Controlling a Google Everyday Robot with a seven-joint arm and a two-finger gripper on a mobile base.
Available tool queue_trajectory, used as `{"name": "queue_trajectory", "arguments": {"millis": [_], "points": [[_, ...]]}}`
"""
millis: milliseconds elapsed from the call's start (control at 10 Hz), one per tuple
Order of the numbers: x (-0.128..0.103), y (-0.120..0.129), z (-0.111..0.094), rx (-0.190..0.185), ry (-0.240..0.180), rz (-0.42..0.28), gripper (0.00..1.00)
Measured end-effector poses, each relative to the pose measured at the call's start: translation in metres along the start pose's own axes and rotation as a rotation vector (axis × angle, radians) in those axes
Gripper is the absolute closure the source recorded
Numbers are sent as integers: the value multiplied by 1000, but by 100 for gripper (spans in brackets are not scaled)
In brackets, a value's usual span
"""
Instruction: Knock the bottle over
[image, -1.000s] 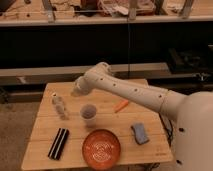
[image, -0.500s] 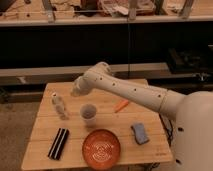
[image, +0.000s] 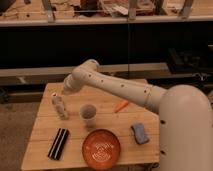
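The bottle (image: 60, 106) is small, slim and pale beige with a bumpy body. It stands upright on the left part of the wooden table (image: 125, 122). My white arm reaches in from the right, and the gripper (image: 63, 92) is at its end, just above and slightly right of the bottle's top, very close to it. I cannot tell whether it touches the bottle.
A translucent greyish cup (image: 88, 114) stands just right of the bottle. A flat black block (image: 59, 143) lies at the front left, with an orange-red ribbed plate (image: 101, 149) front centre. A blue sponge (image: 140, 133) and an orange stick (image: 121, 105) lie to the right. Dark shelving stands behind the table.
The arm and gripper have moved left, from above the cup's side towards the bottle's top. The bottle still stands upright in the same place.
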Motion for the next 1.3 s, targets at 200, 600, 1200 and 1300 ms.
{"name": "queue_trajectory", "arguments": {"millis": [200,600,1200,1300], "points": [[3,-15,9,15,-13,-29,85],[7,-26,23,33,-34,-53,85],[10,-29,33,45,-79,-70,85],[8,-31,33,45,-95,-74,85]]}}
